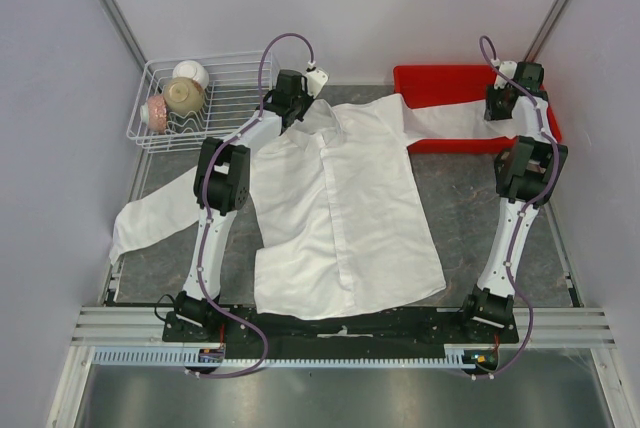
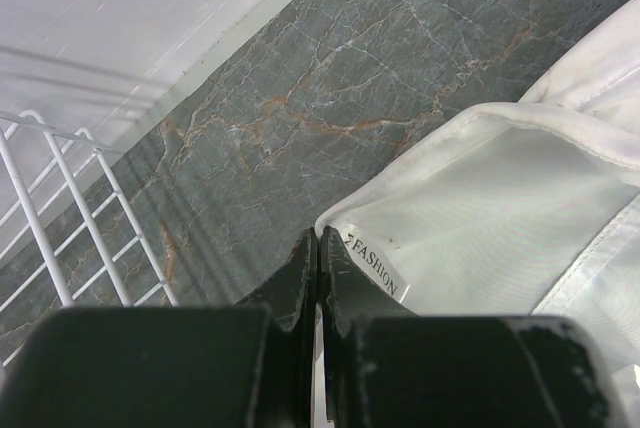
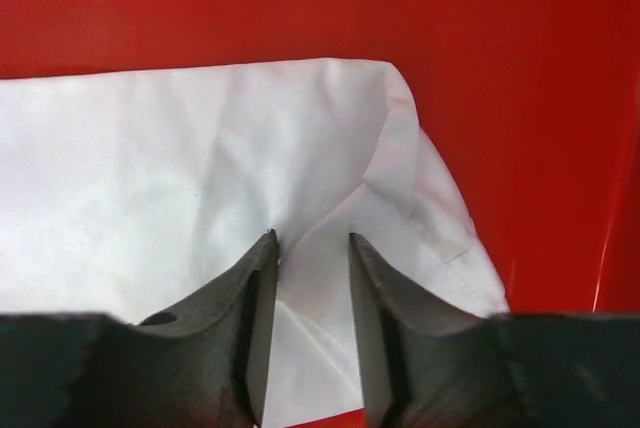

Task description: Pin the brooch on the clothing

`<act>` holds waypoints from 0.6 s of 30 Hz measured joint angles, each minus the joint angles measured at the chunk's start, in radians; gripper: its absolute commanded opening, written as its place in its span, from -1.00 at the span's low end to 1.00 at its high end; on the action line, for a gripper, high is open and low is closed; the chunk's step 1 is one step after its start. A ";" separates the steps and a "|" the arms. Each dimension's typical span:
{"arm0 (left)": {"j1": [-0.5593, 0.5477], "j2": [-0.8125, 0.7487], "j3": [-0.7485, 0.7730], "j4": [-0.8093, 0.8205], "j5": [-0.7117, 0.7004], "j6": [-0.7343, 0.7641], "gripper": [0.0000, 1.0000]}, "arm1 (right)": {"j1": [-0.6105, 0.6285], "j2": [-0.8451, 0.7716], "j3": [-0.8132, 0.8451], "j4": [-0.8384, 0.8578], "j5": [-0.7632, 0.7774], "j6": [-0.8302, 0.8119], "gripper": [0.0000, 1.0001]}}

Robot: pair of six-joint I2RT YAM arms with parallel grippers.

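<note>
The clothing, a white collared shirt, lies spread on the grey table, front placket up. One sleeve trails into the red bin. My left gripper is at the collar's left end. In the left wrist view its jaws are pressed together on the collar edge, beside the "FASHION" label. My right gripper hangs over the bin, and its jaws stand apart just above the sleeve end, gripping nothing. The brooch is out of view.
A white wire rack holding bowls stands at the back left, close to the left gripper, and its wires show in the left wrist view. The other sleeve drapes toward the table's left edge. Red bin walls surround the right gripper.
</note>
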 measured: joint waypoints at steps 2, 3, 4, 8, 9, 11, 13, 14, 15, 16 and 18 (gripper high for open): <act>0.000 0.000 0.001 0.000 0.000 0.000 -0.96 | -0.001 0.000 0.000 -0.003 0.012 -0.008 -0.38; 0.000 0.000 0.002 0.000 0.000 0.000 -0.96 | -0.001 0.000 0.000 -0.004 0.016 -0.012 -0.42; 0.000 0.000 0.002 0.000 0.000 0.000 -0.96 | -0.001 0.000 0.000 -0.005 0.020 -0.016 -0.49; 0.000 0.000 0.003 0.000 -0.001 0.000 -0.97 | -0.002 0.000 0.000 -0.006 0.035 -0.029 -0.59; 0.001 0.000 0.003 0.000 -0.001 0.000 -0.97 | -0.003 0.000 0.001 -0.006 0.038 -0.033 -0.60; 0.002 0.000 0.004 0.000 -0.001 0.000 -0.97 | -0.005 0.000 0.002 -0.007 0.038 -0.041 -0.60; 0.003 0.000 0.005 0.000 -0.002 0.000 -0.97 | -0.008 0.000 0.003 -0.008 0.038 -0.051 -0.63; 0.004 0.000 0.006 -0.001 -0.002 0.000 -0.97 | -0.009 0.000 0.004 -0.009 0.037 -0.058 -0.65; 0.005 0.000 0.006 -0.001 -0.003 0.000 -0.97 | -0.011 0.000 0.005 -0.009 0.037 -0.063 -0.72; 0.005 0.001 0.006 -0.001 -0.005 0.000 -0.97 | -0.012 0.000 0.005 -0.010 0.036 -0.068 -0.75; 0.006 0.001 0.006 -0.001 -0.007 0.000 -0.97 | -0.014 0.000 0.005 -0.012 0.034 -0.078 -0.87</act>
